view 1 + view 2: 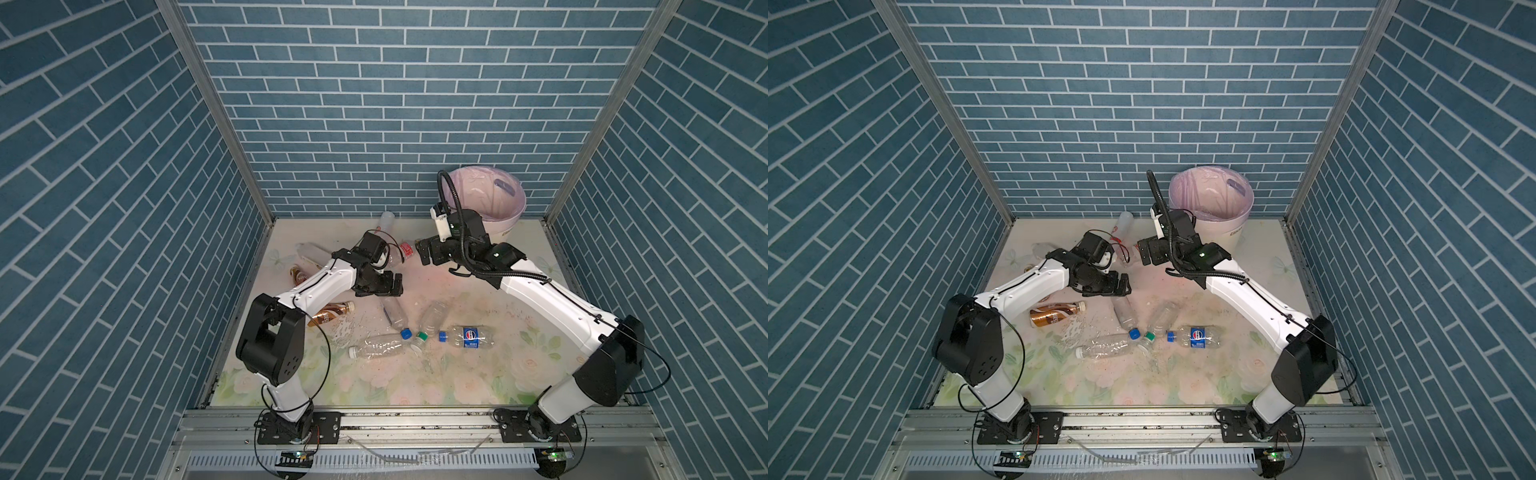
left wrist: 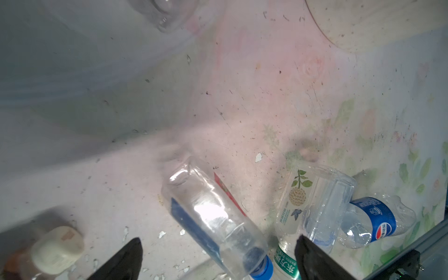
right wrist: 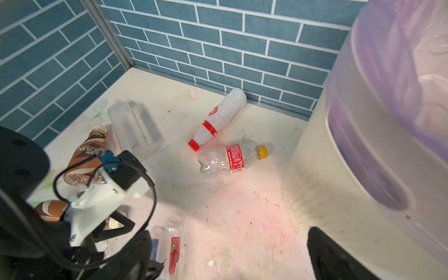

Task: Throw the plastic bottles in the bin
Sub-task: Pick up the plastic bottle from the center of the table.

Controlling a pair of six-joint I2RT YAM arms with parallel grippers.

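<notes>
Bottles (image 1: 394,311) of crumpled clear plastic, blue-capped; round cream ribbed bin (image 1: 1223,230) at 1 o'clock; we see left gripper (image 1: 398,286) and right gripper (image 1: 420,251) spread, empty.

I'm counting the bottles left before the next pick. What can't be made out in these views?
- bin: in both top views its inside is too small and pale to tell whether clear bottles lie there.
- brown bottle: top view, mostly covered by the left arm.
- yellow-capped bottle: plain in the right wrist view; in top views largely behind the left wrist camera.
- cream-capped bottle: left wrist view, blurred, cut off by the edge.
</notes>
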